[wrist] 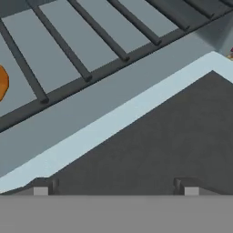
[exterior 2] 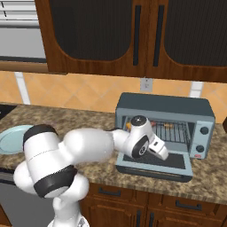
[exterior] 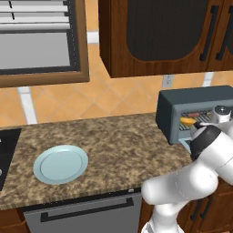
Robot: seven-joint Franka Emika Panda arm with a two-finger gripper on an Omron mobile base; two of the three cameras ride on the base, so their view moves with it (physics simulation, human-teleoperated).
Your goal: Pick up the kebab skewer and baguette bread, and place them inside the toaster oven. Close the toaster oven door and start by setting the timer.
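Toaster oven (exterior 2: pixel 164 111) stands on the speckled brown surface (exterior: pixel 113 141) below the wooden wall cabinets (exterior 2: pixel 133 35), and serves as the landmark. Its door (exterior 2: pixel 173 165) is folded down flat in front of the cavity, dark glass facing up. On the wire rack (exterior 2: pixel 175 131) inside, the baguette bread (exterior: pixel 187 121) lies toward the oven's left end as an orange-gold shape, and the kebab skewer (exterior 2: pixel 167 125) lies further right on the same rack as small red and tan bits; in the left base view its chunks show just behind the loaf. The end effector (wrist: pixel 116 189) hangs over the lowered door just in front of the cavity opening, its two fingertips (wrist: pixel 41 189) spread wide apart and empty, with the door's glass and pale frame directly beneath them and the rack bars beyond. Two round knobs (exterior 2: pixel 204 131) sit on the oven's right-hand panel. A pale blue plate (exterior: pixel 60 164) rests on the surface well to the left of the oven, with nothing on it.
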